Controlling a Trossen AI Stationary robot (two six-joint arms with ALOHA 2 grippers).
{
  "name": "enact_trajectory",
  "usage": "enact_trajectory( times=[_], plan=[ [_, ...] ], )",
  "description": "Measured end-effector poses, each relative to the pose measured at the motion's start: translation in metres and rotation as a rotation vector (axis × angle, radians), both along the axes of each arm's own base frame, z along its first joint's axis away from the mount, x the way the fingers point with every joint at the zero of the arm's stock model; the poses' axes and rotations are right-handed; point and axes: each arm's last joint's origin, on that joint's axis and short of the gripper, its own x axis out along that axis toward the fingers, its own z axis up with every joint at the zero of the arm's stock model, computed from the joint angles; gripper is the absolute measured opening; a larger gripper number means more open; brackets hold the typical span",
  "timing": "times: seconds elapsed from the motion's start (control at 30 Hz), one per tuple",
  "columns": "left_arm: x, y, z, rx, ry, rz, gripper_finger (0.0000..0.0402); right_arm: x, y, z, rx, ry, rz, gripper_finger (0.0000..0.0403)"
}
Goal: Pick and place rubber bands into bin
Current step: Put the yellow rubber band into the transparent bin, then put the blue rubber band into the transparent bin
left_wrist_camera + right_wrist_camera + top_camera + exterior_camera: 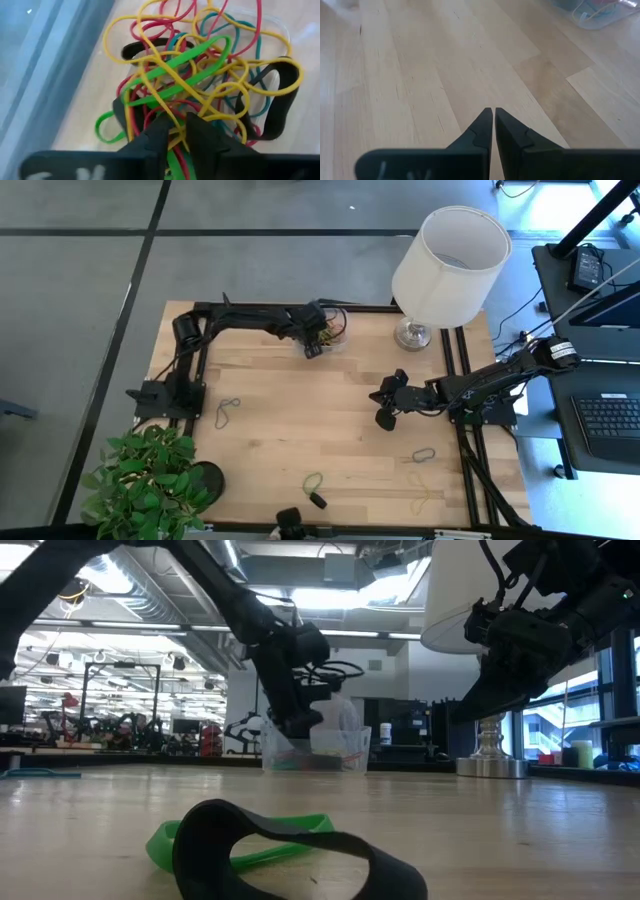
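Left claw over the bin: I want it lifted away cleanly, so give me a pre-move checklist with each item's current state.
1. Left claw is over the bin: ok.
2. Fingers parted enough to release: cannot tell; only a narrow gap shows.
3. No band snagged on the fingers: not ok; a yellow rubber band runs between the tips.
4. Pile of rubber bands lies inside the bin: ok.
5. Right claw is clear of the bin, shut over bare table: ok.
6. Lampshade stands clear of the left arm: ok.
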Motion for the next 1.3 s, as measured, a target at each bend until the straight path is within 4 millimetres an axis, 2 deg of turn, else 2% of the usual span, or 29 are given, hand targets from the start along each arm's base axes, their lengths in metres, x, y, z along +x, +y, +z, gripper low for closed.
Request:
enact_trajectory(
  times=[0.17,0.3,0.4,0.53,0.67,0.87,0.97,1.13,1.3],
  plan=[
    [-0.006,-0.004,0.029,0.031,-0.047,0.0,0.0106,0.0,0.0,0.0,0.0,0.0,0.0,0.0026],
    [-0.016,-0.014,0.062,0.042,-0.081,-0.002,0.0119,0.0,0.0,0.0,0.0,0.0,0.0,0.0025],
    [-0.028,-0.025,0.085,0.021,-0.086,0.012,0.0111,0.0,0.0,0.0,0.0,0.0,0.0,0.0025],
    [-0.049,-0.05,0.094,-0.002,-0.108,0.005,0.0073,0.0,0.0,0.0,0.0,0.003,0.0,0.0025],
    [-0.073,-0.082,0.078,-0.011,-0.178,-0.046,0.0011,0.0,0.0,-0.001,0.0,0.007,-0.002,0.0025],
    [-0.116,-0.138,0.042,-0.019,-0.276,-0.178,0.0002,-0.001,0.0,-0.002,-0.002,0.02,-0.002,0.0025],
    [-0.135,-0.159,0.028,0.001,-0.346,-0.264,0.0002,-0.002,0.0,-0.002,-0.004,0.031,-0.002,0.0025],
    [-0.164,-0.177,0.013,0.023,-0.427,-0.338,0.0002,-0.003,0.001,-0.003,0.038,0.03,-0.031,0.0005],
    [-0.187,-0.184,-0.002,0.034,-0.458,-0.375,0.0001,-0.001,0.019,0.005,0.092,0.016,0.001,0.0003]
  ],
)
